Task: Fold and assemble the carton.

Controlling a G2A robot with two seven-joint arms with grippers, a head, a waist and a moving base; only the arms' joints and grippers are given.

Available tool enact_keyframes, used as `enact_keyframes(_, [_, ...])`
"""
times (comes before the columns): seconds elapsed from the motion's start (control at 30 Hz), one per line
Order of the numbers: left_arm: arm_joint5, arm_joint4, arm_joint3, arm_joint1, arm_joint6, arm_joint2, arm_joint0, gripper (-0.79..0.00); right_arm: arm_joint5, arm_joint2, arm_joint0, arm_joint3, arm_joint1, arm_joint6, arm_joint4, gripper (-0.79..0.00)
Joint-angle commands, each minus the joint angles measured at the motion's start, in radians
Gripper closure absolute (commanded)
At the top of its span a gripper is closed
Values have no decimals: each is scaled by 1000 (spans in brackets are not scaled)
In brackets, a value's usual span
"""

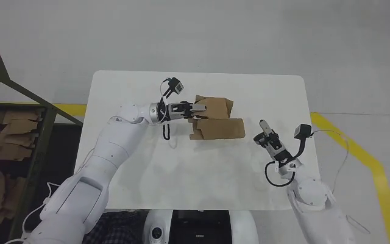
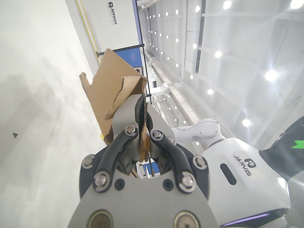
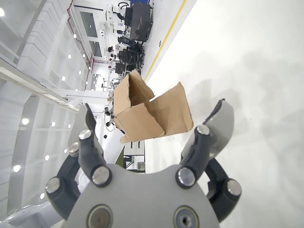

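A brown cardboard carton [image 1: 216, 119] sits half-formed near the middle of the white table [image 1: 152, 177], its tube open and loose flaps sticking out. My left gripper [image 1: 200, 108] is at the carton's left end, shut on a cardboard flap [image 2: 143, 110] pinched between its fingers [image 2: 123, 117]. The carton [image 2: 111, 88] stretches away beyond those fingers. My right gripper [image 1: 264, 132] hovers over the table to the right of the carton, apart from it and open. In the right wrist view the carton [image 3: 147, 112] lies ahead between the spread fingers [image 3: 219, 117], showing its hollow inside.
A dark rack with flat cardboard pieces [image 1: 18, 131] stands off the table's left side. Yellow floor tape [image 1: 338, 131] runs past the table's right edge. Bare table surface lies in front of the carton and along the far edge.
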Motion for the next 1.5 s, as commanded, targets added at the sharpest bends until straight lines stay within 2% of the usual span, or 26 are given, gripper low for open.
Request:
enact_keyframes(0.0, [13,-6,-6,2,-13,-1,4,0,-1,19,4,2,3,31,15,-785])
enact_keyframes(0.33, [82,-30,-54,11,-81,4,30,0,-119,53,138,99,23,468,196,-785])
enact_keyframes(0.6, [106,-50,-64,16,-105,6,47,0,-124,23,260,208,32,756,322,-785])
enact_keyframes(0.87, [99,-28,-75,15,-99,28,50,0,-137,-15,329,263,32,882,405,-785])
enact_keyframes(0.97, [98,-22,-81,15,-97,38,50,0,-133,-26,345,272,32,892,412,-785])
enact_keyframes(1.03, [94,-14,-83,15,-94,45,50,0,-126,-37,358,281,31,895,418,-705])
enact_keyframes(1.1, [89,-9,-82,14,-89,50,49,0,-124,-48,371,288,31,907,424,-508])
enact_keyframes(1.27, [85,-19,-85,15,-85,58,47,0,-115,-71,394,305,30,924,424,-536])
enact_keyframes(1.3, [85,-20,-86,15,-85,59,47,0,-113,-77,399,309,30,925,420,-486])
enact_keyframes(1.33, [85,-22,-87,15,-84,60,47,0,-110,-82,403,314,30,926,415,-391])
enact_keyframes(1.4, [84,-24,-88,15,-83,63,47,0,-108,-94,412,323,29,924,404,-409])
enact_keyframes(1.43, [83,-24,-89,15,-83,65,46,0,-106,-99,415,327,29,923,401,-471])
enact_keyframes(1.47, [83,-26,-91,15,-82,66,46,0,-105,-103,420,332,29,921,397,-499])
